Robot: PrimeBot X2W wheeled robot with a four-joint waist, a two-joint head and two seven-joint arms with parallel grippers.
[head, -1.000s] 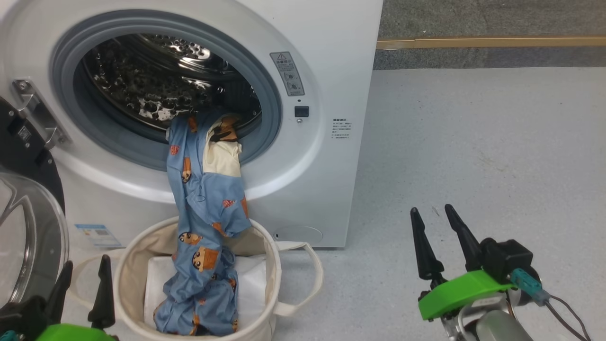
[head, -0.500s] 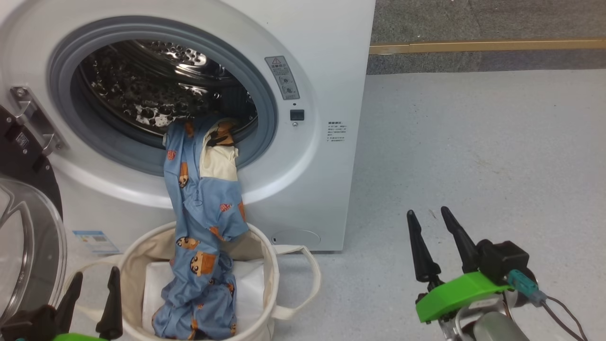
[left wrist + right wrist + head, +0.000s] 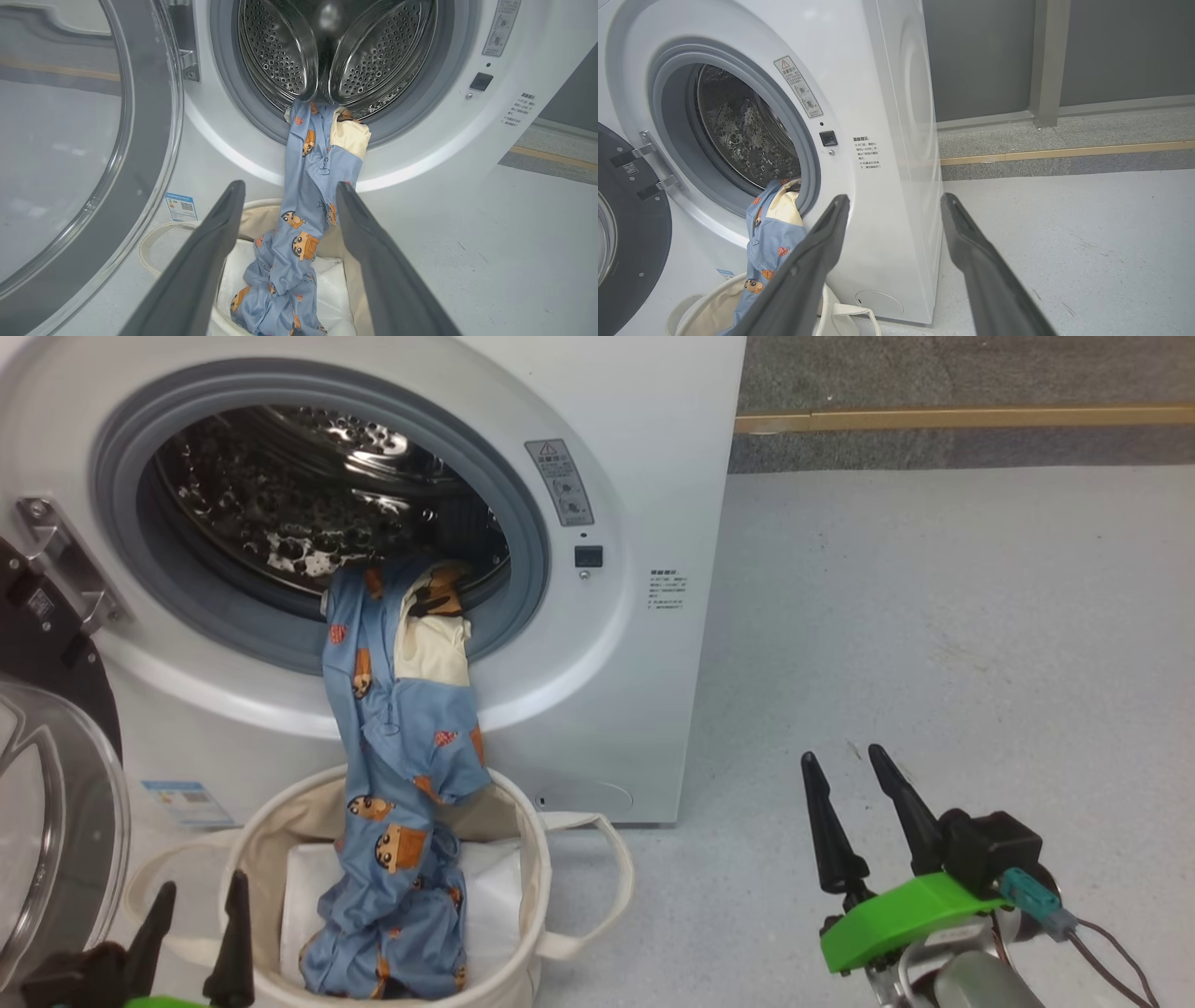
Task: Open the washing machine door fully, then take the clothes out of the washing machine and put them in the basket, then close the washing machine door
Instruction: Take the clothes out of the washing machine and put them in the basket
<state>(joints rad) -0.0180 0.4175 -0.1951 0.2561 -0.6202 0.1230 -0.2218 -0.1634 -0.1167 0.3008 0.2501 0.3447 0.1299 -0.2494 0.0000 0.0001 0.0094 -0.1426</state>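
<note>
The clothes (image 3: 401, 775) hang from the washing machine (image 3: 644, 476) down into the basket (image 3: 540, 868), while my left gripper (image 3: 203, 882) and right gripper (image 3: 841, 754) stand spread and empty.

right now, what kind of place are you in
Probably a laundry corner, perhaps a test room: a white front-loading washer with its door open, a cream basket before it with clothes hanging into it, and a bare grey floor.
</note>
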